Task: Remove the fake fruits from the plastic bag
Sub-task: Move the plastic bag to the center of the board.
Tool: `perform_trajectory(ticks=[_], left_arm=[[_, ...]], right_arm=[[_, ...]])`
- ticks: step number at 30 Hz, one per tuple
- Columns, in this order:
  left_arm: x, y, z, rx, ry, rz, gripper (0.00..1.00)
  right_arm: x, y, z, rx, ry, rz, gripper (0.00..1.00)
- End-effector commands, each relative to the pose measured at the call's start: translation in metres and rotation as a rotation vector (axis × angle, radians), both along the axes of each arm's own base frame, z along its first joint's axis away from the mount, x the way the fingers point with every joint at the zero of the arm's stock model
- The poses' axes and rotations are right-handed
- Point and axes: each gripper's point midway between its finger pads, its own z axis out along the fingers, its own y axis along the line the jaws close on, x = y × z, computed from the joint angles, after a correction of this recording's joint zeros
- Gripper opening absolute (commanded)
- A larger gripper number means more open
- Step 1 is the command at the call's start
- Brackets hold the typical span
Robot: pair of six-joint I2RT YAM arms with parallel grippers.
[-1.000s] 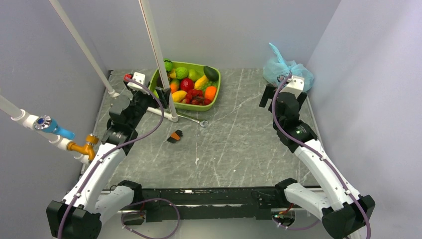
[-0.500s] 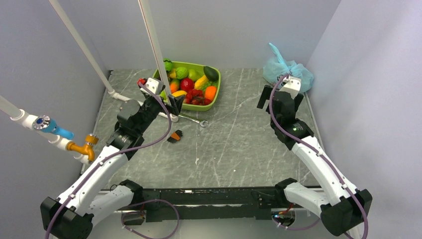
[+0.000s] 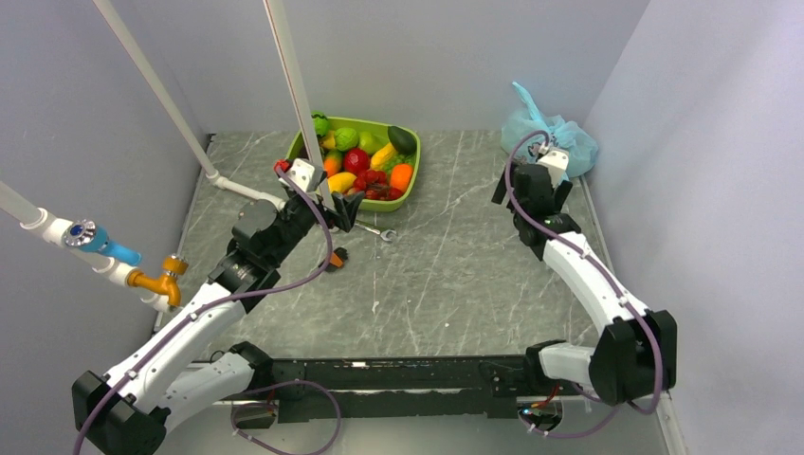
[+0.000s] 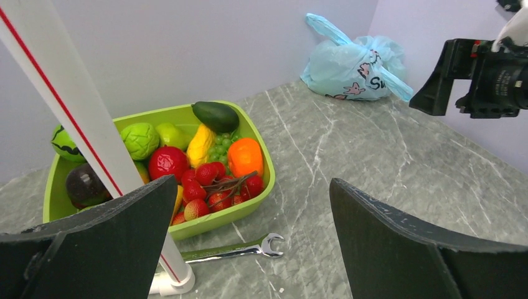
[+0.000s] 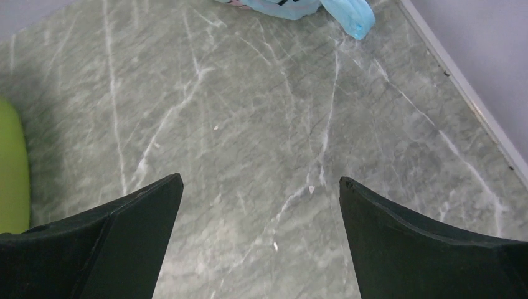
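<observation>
Crinkly light-blue film of the plastic bag [image 4: 352, 62] is sitting bulged on the surface [image 5: 249, 112], just ahead of the right fingers [image 5: 155, 202], which are gaping wide and holding nothing. Left fingers [image 4: 146, 208] are also standing wide, empty, well apart from it. Fruits are hiding inside. It is likely handling light, limp and slippery, so pinching 1 handle loop [image 4: 325, 25] or a fold is looking safest.

Plastic bag [image 4: 352, 62] back right; tray [image 4: 231, 215] left, wrench [image 4: 233, 250] before it
</observation>
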Motion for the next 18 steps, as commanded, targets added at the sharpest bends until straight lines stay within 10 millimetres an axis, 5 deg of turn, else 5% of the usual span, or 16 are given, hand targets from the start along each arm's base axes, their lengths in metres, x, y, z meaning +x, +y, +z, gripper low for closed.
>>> perform_trajectory(ticks=[1,12,18], left_arm=[[-0.012,-0.011,0.017,-0.010,-0.022,-0.086,0.99],[-0.020,-0.033,0.015,-0.011,0.015,-0.215,0.99],[-0.023,-0.042,0.014,-0.020,0.029,-0.267,0.99]], right_arm=[[0.040,-0.007,0.003,0.154,-0.073,-0.028,1.00],[0.109,-0.056,0.014,0.033,-0.164,-0.105,1.00],[0.155,-0.093,0.003,0.001,-0.153,-0.122,1.00]])
